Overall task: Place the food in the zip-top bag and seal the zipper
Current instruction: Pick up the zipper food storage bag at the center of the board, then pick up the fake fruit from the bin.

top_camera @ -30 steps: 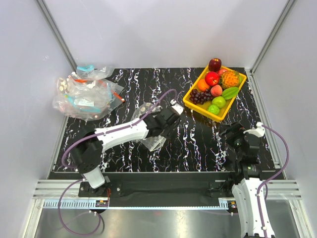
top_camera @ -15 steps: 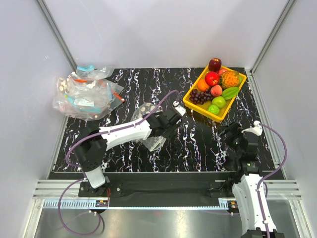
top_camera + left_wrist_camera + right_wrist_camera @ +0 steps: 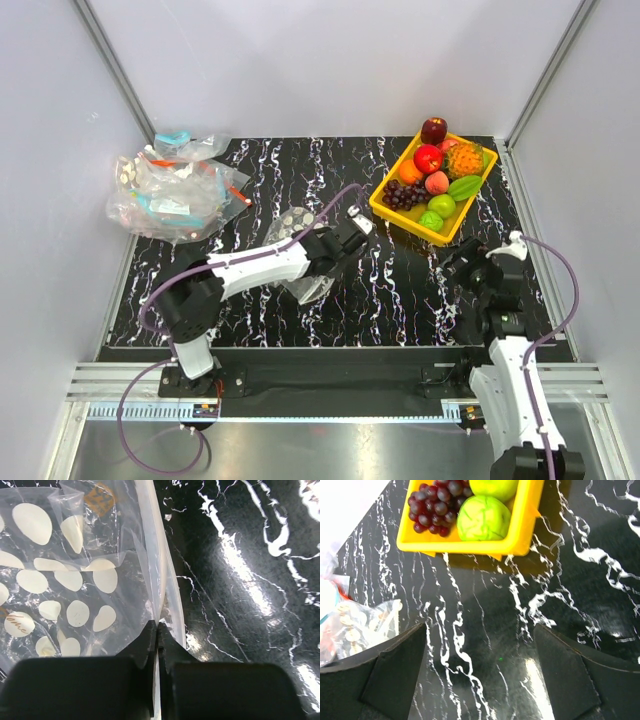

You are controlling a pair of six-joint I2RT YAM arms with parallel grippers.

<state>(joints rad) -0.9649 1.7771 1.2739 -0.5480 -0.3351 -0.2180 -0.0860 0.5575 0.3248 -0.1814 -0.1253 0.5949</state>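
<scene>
The food lies in a yellow tray point(image 3: 385, 212) at the back right: a red round fruit point(image 3: 428, 158), a pink peach point(image 3: 437, 182), a green apple point(image 3: 441, 205) and a bumpy green fruit point(image 3: 431, 220). The zip-top bag point(image 3: 305, 288) lies flat mid-table. My left gripper point(image 3: 325, 262) is shut on its pale zipper strip point(image 3: 159, 570), jaws pressed together point(image 3: 158, 627). Clear film printed with white ovals point(image 3: 75, 580) lies just left of the strip. My right gripper point(image 3: 455, 262) hangs open and empty point(image 3: 480, 626) short of the tray, facing the bumpy green fruit point(image 3: 483, 517).
A heap of other clear bags point(image 3: 175, 190) with blue and orange strips sits at the back left, its edge showing in the right wrist view point(image 3: 355, 625). Purple grapes point(image 3: 432, 505), an orange and a pineapple share the tray. White walls close in both sides.
My left gripper has shut onto the bag's edge strip and moved slightly down. The right arm has edged forward toward the tray, still open.
</scene>
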